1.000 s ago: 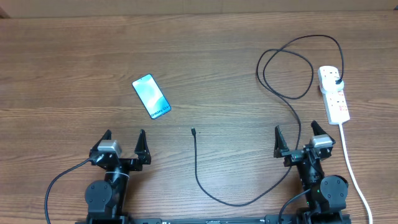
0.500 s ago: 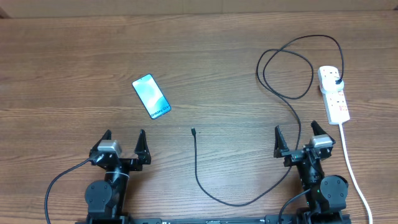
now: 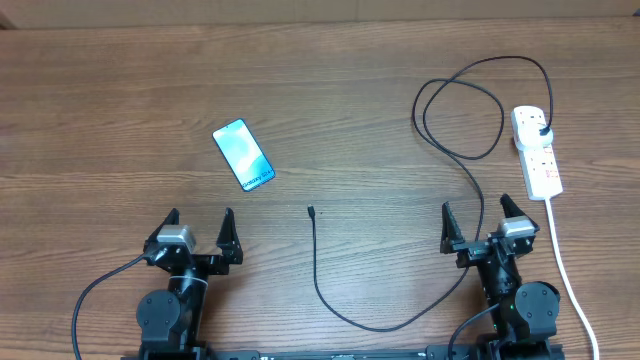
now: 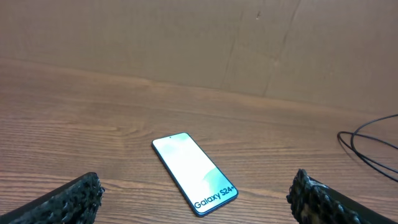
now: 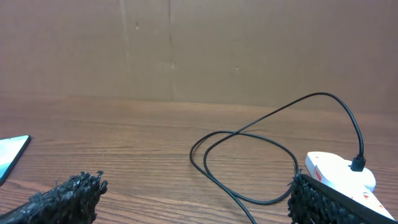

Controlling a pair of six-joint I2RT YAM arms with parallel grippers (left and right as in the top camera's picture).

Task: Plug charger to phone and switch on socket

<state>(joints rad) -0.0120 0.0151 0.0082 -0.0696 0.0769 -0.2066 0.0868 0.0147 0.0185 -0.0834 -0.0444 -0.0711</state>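
Note:
The phone (image 3: pixel 243 154) lies flat on the wooden table, left of centre, its teal screen up; in the left wrist view the phone (image 4: pixel 194 172) lies just ahead of the fingers. The black charger cable (image 3: pixel 470 160) loops from its plug (image 3: pixel 541 128) in the white socket strip (image 3: pixel 536 152) down to a free connector tip (image 3: pixel 311 211) at mid-table. The cable (image 5: pixel 249 140) and the strip (image 5: pixel 339 172) also show in the right wrist view. My left gripper (image 3: pixel 200 229) is open and empty near the front edge. My right gripper (image 3: pixel 478 222) is open and empty, left of the strip's white cord.
The strip's thick white cord (image 3: pixel 565 270) runs down the right side past my right arm to the front edge. A brown cardboard wall (image 4: pixel 199 43) stands along the table's far edge.

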